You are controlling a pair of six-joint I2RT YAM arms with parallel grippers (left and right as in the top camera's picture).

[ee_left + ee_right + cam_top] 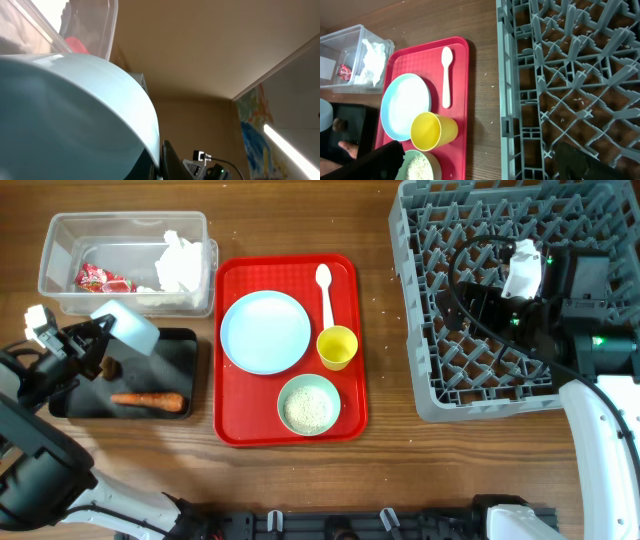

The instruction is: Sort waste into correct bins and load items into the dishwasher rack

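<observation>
The tub [120,217] sits in the far left corner of the bench, with the napkin [180,262] and wrapper [98,279] inside. Just in front of it, along the left edge, lies the black tray [180,350] with the carrot [150,400] and a brown scrap [338,124] on it. The left gripper [100,335] pinches the rim of a bowl [132,328], holding it tilted over the far end of the black tray. In the left wrist view the bowl fills the lower left of the frame.

The red tray [240,405] lies mid-bench. It carries the plate [265,331], the spoon [325,295] along its far right side, the cup [337,347] upright just beside the plate, and a rice bowl [308,404] near its front edge.

The rack [560,210] fills the far right corner, with a few white grains scattered on the bench beneath its grid. The right arm hangs over it, and the right gripper [477,150] has its fingers spread wide, holding nothing.
</observation>
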